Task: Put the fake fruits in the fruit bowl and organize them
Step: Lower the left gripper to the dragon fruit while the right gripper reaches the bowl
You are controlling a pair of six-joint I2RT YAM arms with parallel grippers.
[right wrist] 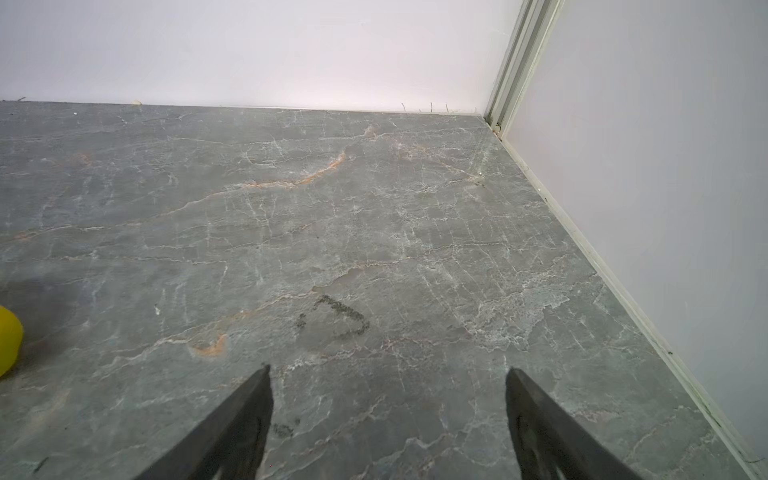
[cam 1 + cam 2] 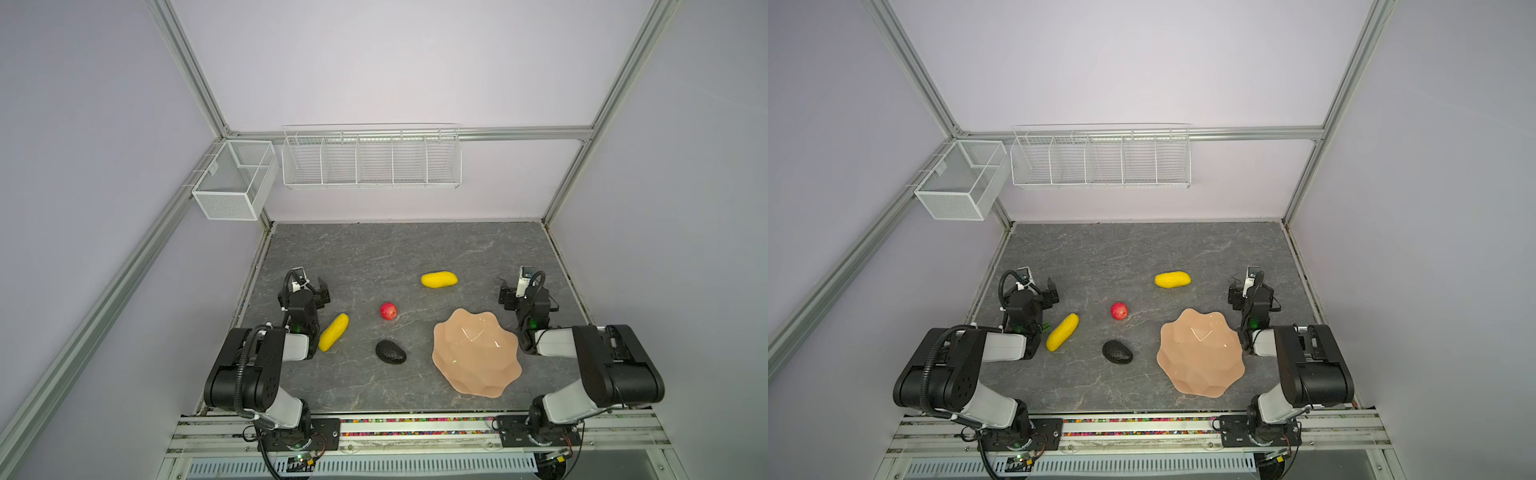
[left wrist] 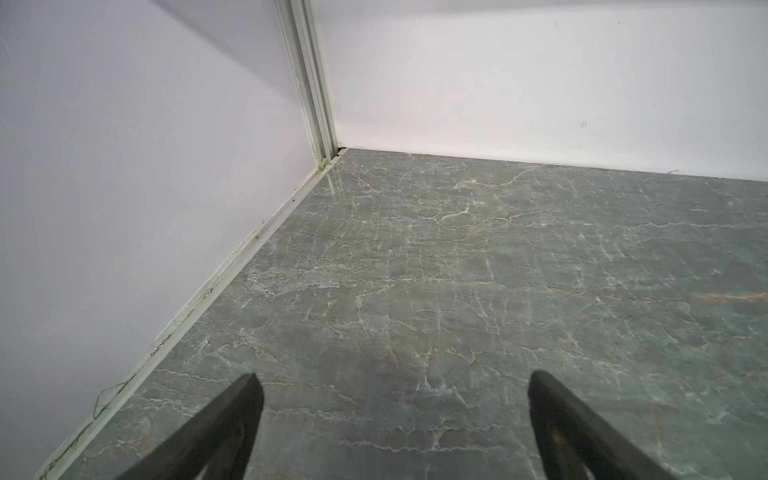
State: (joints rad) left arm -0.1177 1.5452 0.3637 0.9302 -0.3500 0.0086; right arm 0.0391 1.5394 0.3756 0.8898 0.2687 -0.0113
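Five fruits loose on the tabletop [image 2: 374, 257], all outside the peach fruit bowl [image 2: 478, 368] at near right: avocado [image 2: 390, 352] left of it, near yellow fruit [image 2: 333, 332] beside the left arm, red fruit [image 2: 388, 311] mid-table, far yellow fruit [image 2: 439, 279] beyond, a fifth mostly hidden by the left arm. Farther back, left gripper [image 3: 395, 386] and right gripper [image 1: 388, 378] both spread wide above the tabletop. Farthest, wall-hung mesh basket [image 2: 232, 183] and wire rack [image 2: 370, 160].

Yellow fruit [image 1: 7, 338] cut by right wrist view edge; left claw [image 3: 393, 376] finger bases cropped.
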